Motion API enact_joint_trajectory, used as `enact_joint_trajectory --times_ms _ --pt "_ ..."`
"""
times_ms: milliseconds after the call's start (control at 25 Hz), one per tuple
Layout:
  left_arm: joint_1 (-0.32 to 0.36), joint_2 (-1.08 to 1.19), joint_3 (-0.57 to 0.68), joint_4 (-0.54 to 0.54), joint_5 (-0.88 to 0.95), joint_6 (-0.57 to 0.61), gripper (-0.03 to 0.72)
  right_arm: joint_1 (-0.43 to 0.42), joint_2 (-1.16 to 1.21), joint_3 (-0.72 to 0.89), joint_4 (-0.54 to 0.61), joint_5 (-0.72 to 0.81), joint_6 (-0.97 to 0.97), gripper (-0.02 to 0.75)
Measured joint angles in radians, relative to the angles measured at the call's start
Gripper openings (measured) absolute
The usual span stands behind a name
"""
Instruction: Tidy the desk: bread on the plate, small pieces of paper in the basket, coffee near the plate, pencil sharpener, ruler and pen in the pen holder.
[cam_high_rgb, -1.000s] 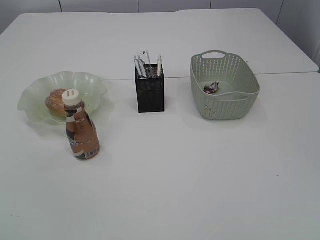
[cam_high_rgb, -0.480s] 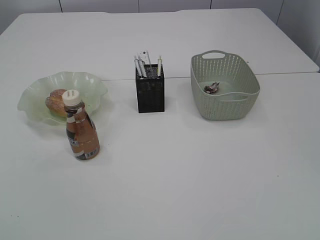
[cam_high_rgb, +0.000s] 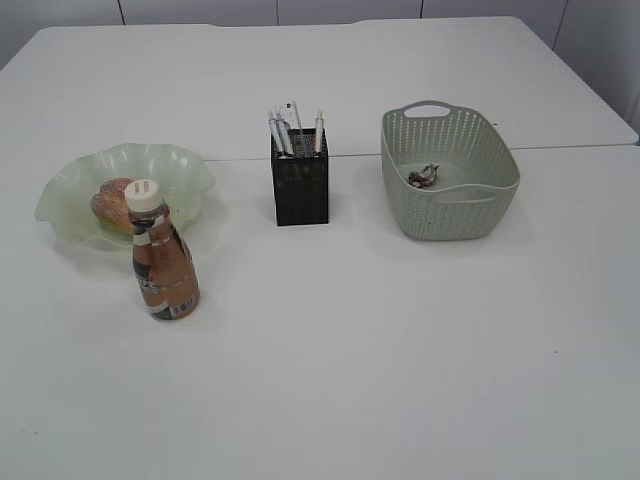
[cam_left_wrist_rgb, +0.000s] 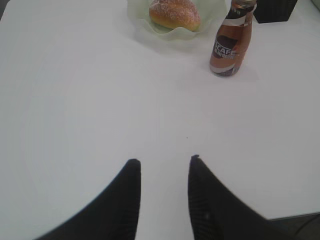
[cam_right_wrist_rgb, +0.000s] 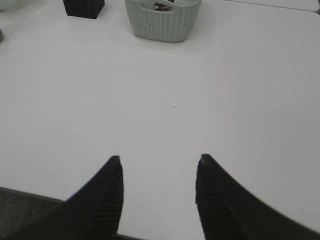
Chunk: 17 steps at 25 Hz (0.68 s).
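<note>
On the desk (cam_high_rgb: 330, 340) I see the bread (cam_high_rgb: 112, 203) in the plate (cam_high_rgb: 70, 190) with the coffee (cam_high_rgb: 163, 262) just beside it, pens in the pen holder (cam_high_rgb: 300, 188), paper scraps (cam_high_rgb: 424, 175) in the basket (cam_high_rgb: 450, 212), and my left gripper (cam_left_wrist_rgb: 162, 165) and right gripper (cam_right_wrist_rgb: 159, 162) both parted and empty.
</note>
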Motion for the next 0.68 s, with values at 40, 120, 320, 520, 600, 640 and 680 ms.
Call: enact_joint_trajectory --times_ms 40,120,320,520,600,640,680 --pt "0.0 0.0 0.0 0.0 0.0 0.0 0.241 0.0 0.0 0.0 0.0 0.0 -0.002 0.352" --pt "0.0 0.0 0.0 0.0 0.0 0.0 0.241 0.0 0.0 0.0 0.0 0.0 -0.002 0.352" --pt "0.0 0.0 0.0 0.0 0.0 0.0 0.24 0.0 0.0 0.0 0.002 0.002 -0.005 0.352" --pt "0.0 0.0 0.0 0.0 0.0 0.0 0.241 0.0 0.0 0.0 0.002 0.002 -0.006 0.352" --pt "0.0 0.0 0.0 0.0 0.0 0.0 0.241 0.0 0.0 0.0 0.002 0.002 -0.006 0.352" --pt "0.0 0.0 0.0 0.0 0.0 0.0 0.241 0.0 0.0 0.0 0.002 0.002 -0.006 0.352" --pt "0.0 0.0 0.0 0.0 0.0 0.0 0.241 0.0 0.0 0.0 0.002 0.002 -0.006 0.352"
